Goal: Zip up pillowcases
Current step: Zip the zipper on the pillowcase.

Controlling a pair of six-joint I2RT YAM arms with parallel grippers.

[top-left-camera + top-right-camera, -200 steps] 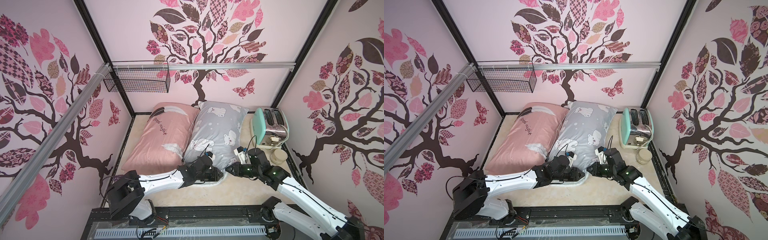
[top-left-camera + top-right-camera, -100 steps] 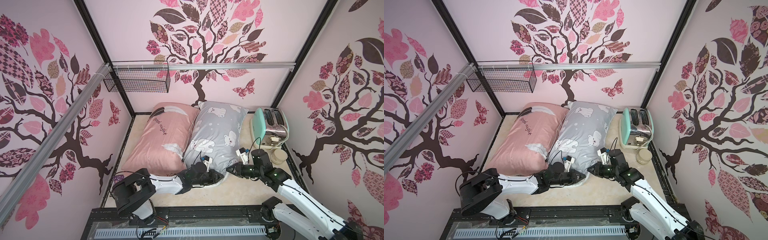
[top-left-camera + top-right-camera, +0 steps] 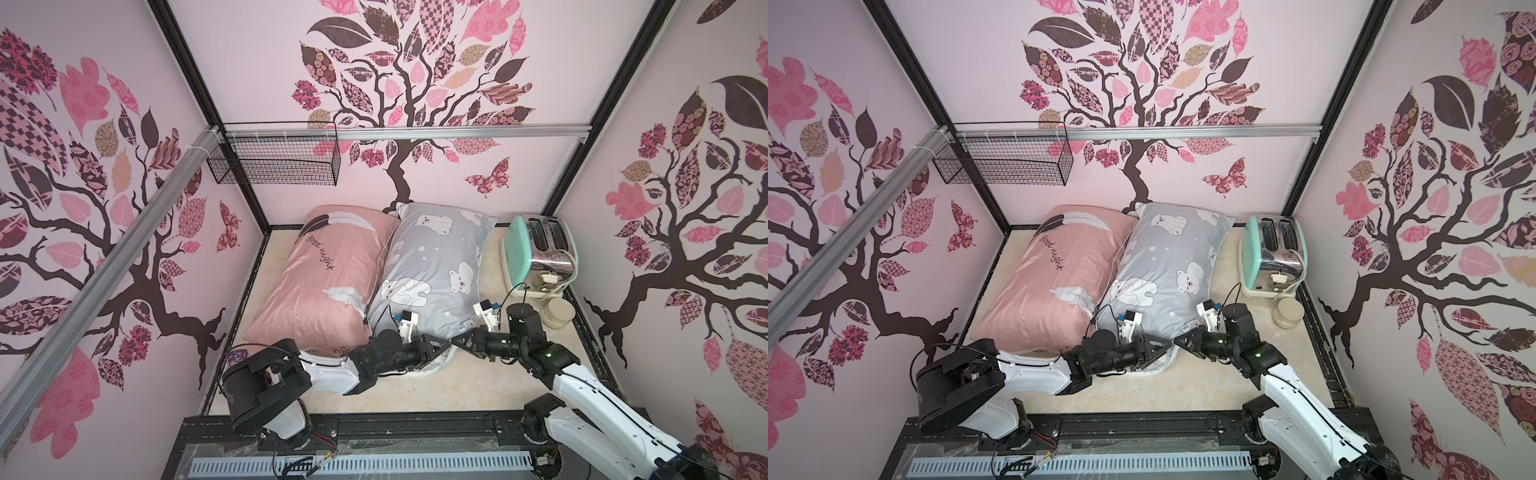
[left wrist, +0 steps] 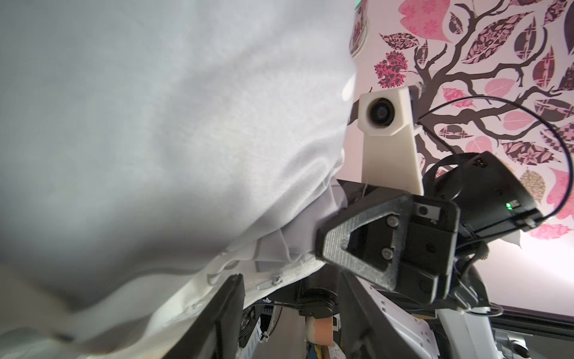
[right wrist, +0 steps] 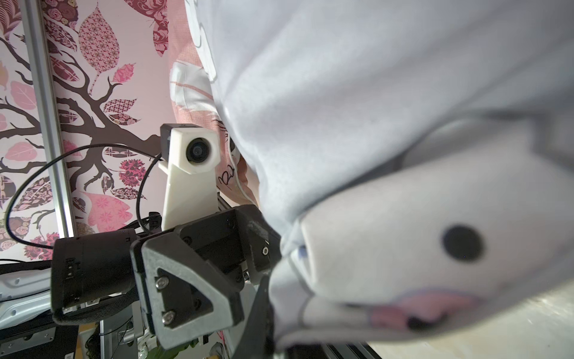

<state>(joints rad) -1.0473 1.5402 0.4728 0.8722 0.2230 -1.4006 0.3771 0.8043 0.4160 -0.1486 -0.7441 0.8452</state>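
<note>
Two pillowcases lie side by side in both top views: a pink one [image 3: 328,282] [image 3: 1054,286] and a grey one with white bears [image 3: 432,266] [image 3: 1171,266]. At the near edge of the grey one, my left gripper [image 3: 441,351] [image 4: 289,310] stands open. The small metal zipper pull [image 4: 269,282] lies just beyond its fingers, free of them. My right gripper [image 3: 457,341] [image 5: 270,314] faces it tip to tip, shut on the near right corner of the grey pillowcase [image 5: 372,108]. The rest of the zipper line is hidden under the arms.
A mint and chrome toaster [image 3: 540,253] stands at the right wall, with a small round jar [image 3: 559,313] in front of it. A wire basket [image 3: 274,160] hangs on the back left rail. Both arm bases sit on the black front rail [image 3: 415,428].
My left gripper has stayed at the grey pillowcase's near edge beside the right gripper, and its jaws have opened. The right gripper has kept its grip on the corner.
</note>
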